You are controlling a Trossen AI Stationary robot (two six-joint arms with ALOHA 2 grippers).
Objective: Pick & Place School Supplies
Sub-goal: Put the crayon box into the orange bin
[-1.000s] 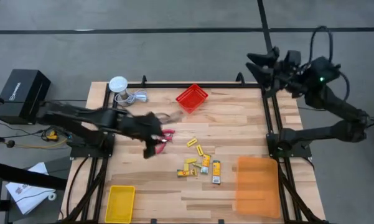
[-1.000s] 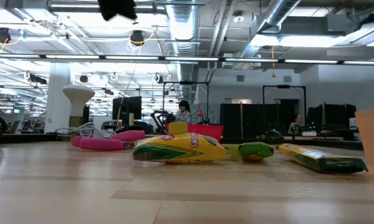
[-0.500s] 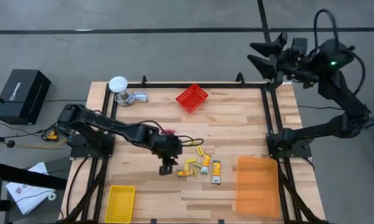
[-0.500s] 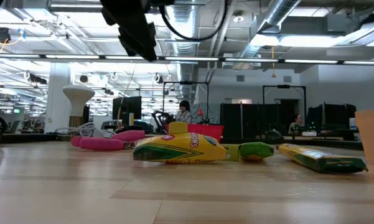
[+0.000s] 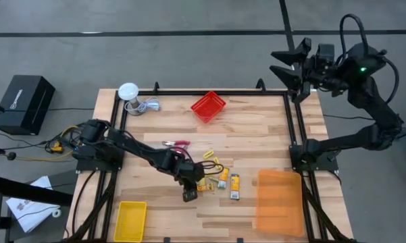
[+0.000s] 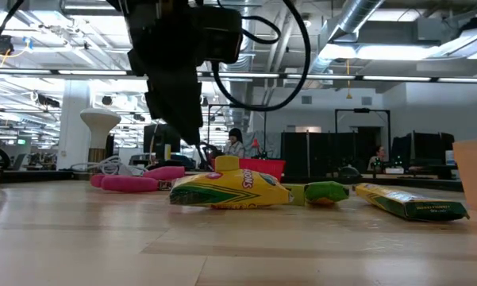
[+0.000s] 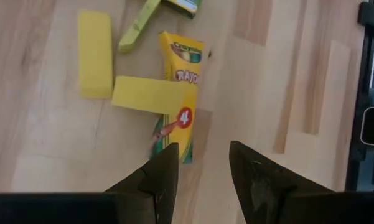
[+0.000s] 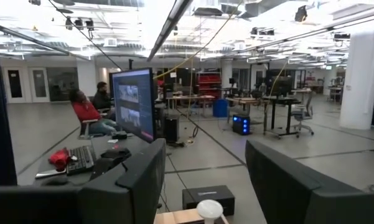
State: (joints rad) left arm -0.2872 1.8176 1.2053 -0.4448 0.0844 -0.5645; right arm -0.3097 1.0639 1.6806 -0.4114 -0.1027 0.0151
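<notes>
The left gripper (image 7: 202,163) hangs just short of the crayon box (image 7: 179,93) lying mid-table, jaws parted and empty. To grip it well, straddle the box's narrow sides before closing (a yellow eraser (image 7: 94,53) lies close beside). The right gripper (image 5: 288,63) waits past the table's far corner, jaws apart, empty.

Bright, even overhead light, ceiling fixtures glaring in the low view, faint shadows, nearest tabletop soft.

Two black jointed arms (image 5: 142,150) trailing looped cables.
</notes>
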